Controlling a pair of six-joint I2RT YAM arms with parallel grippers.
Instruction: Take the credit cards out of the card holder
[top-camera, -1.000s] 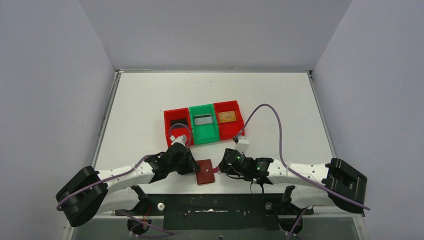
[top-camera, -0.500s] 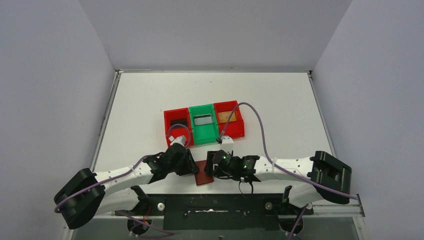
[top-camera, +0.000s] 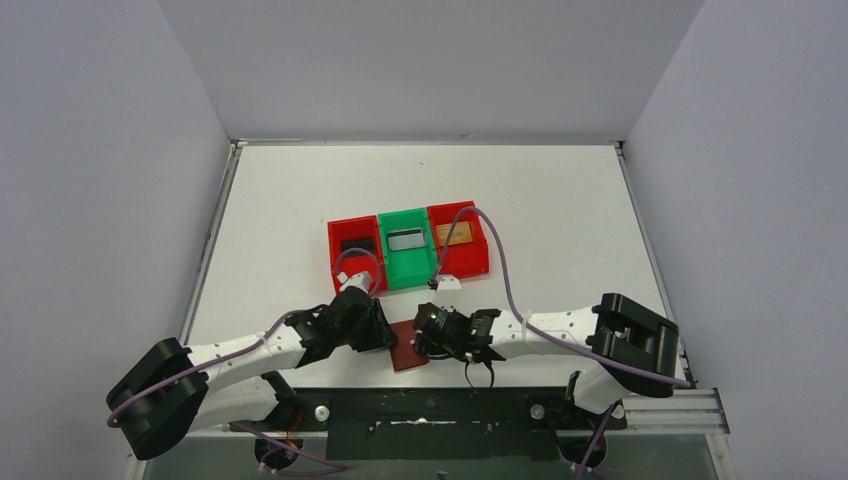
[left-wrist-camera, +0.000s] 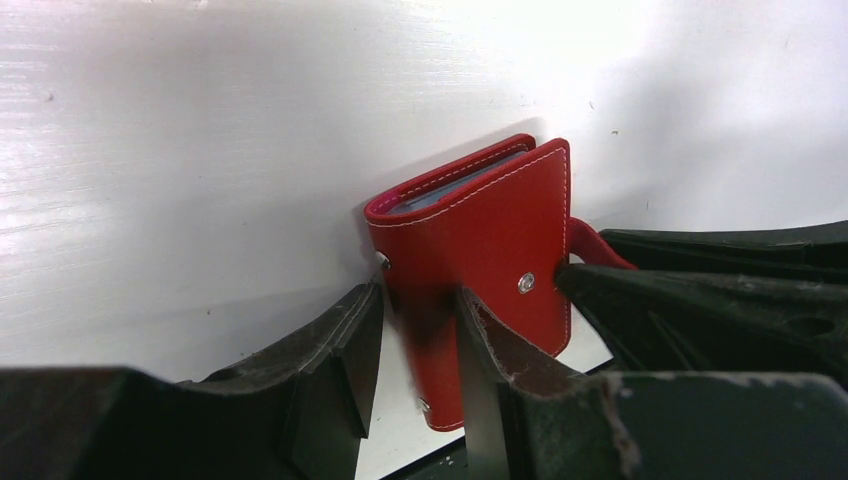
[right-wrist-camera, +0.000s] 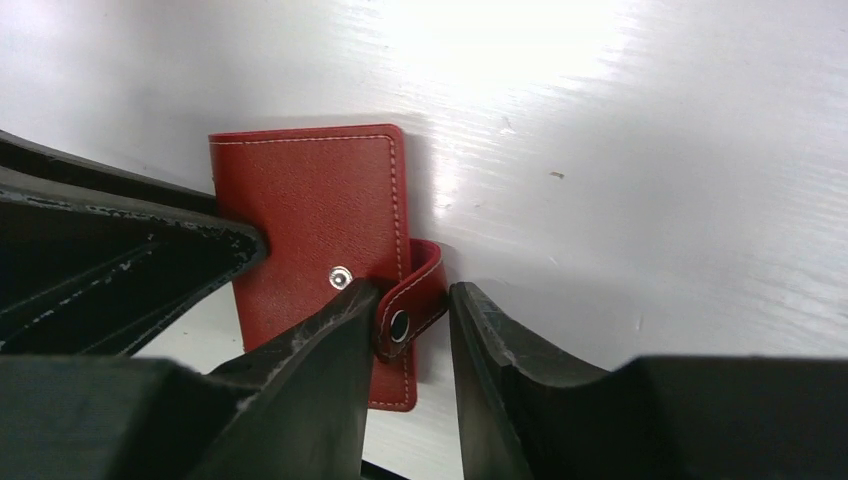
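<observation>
Right arm has swung in from the right | my right gripper (right-wrist-camera: 412, 292) now straddles the snap tab (right-wrist-camera: 428, 268), can't tell if pinched | left gripper (left-wrist-camera: 420, 295) clenched on card holder (top-camera: 406, 347), middle of desk's (top-camera: 300, 200) near edge | tab unsnapped, so opening comes next

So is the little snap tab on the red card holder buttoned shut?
No, the snap tab sticks out unbuttoned beside the card holder, and the metal stud on its cover is bare.
</observation>
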